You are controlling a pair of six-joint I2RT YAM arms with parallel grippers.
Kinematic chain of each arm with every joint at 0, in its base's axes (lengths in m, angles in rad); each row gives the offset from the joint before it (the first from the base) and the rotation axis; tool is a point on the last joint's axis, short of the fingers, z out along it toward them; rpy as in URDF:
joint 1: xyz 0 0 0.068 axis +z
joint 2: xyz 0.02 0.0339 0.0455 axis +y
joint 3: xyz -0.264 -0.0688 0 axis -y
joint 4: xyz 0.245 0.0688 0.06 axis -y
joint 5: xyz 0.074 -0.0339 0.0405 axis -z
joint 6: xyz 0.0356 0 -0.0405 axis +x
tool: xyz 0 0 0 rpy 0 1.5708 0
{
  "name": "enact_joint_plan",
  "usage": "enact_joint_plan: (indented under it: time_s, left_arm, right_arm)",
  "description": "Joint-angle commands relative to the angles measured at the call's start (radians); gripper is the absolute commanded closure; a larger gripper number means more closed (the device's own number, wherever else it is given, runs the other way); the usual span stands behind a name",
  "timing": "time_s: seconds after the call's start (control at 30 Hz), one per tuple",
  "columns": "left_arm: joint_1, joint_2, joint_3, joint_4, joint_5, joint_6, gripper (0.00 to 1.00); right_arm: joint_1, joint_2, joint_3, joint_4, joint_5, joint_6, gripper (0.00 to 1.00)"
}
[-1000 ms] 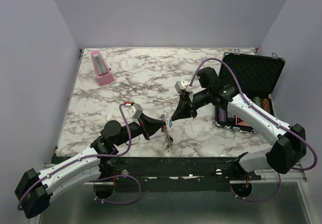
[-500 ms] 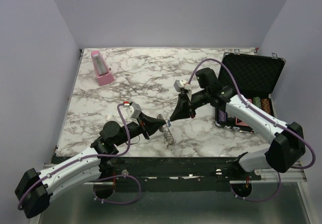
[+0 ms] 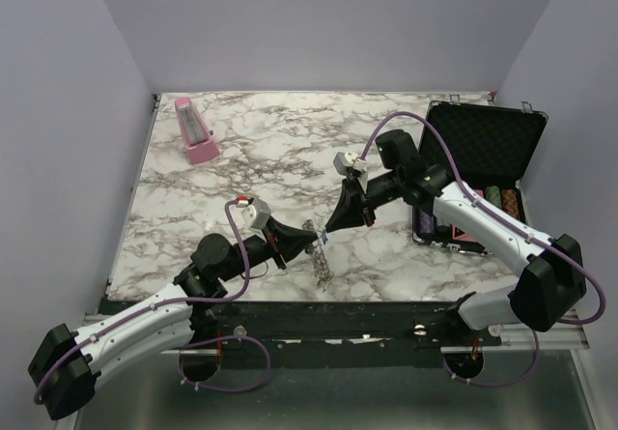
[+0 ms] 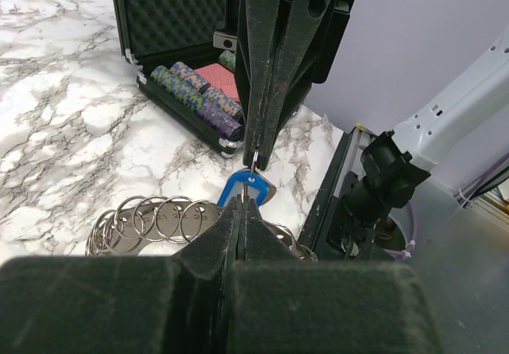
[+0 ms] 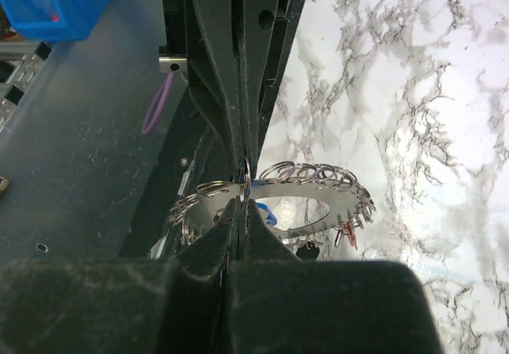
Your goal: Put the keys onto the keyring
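The left claw [image 3: 314,241] and the right claw [image 3: 329,228] meet tip to tip over the near middle of the table [image 3: 251,159]. The left one reaches in from the near left and the right one slants down from the far right. Both are clenched, each pair of jaws pressed flat together.

The keyring [image 3: 322,267] hangs off the table just below the point where the two claws meet, close to the near edge. From the right wrist it shows as a flat grey disc with a wide hole, its toothed rim crowded with small wire rings [image 4: 163,215].

The blue key [image 4: 241,185] sits right at the left claw's tips, its head just beyond them, with a sliver of silver metal beside it. A thin wire loop [image 4: 253,166] shows at the right claw's tips, between the two claws. Whether the left claw pinches the key itself or the keyring's rim cannot be told, and the same goes for which claw bears the ring's weight.

A red key [image 5: 347,235] dangles from the keyring's rim on the side away from the claws.

An open black case [image 3: 483,140] lies at the right edge of the table, with rows of chips [image 4: 195,91] in it. A pink wedge [image 3: 196,132] stands at the far left
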Motion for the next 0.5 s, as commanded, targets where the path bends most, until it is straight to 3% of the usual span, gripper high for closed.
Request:
enact_joint_plan:
  time_s: [0.0,0.47]
  left_arm:
    - [0.0,-0.005,0.0,0.076,0.027,-0.006,1.0]
    - [0.0,0.006,0.003,0.093,0.037,-0.014,1.0]
  right_arm:
    - [0.001,0.006,-0.016,0.04,-0.029,0.029,1.0]
    - [0.002,0.009,-0.031,0.069,-0.038,0.052,1.0]
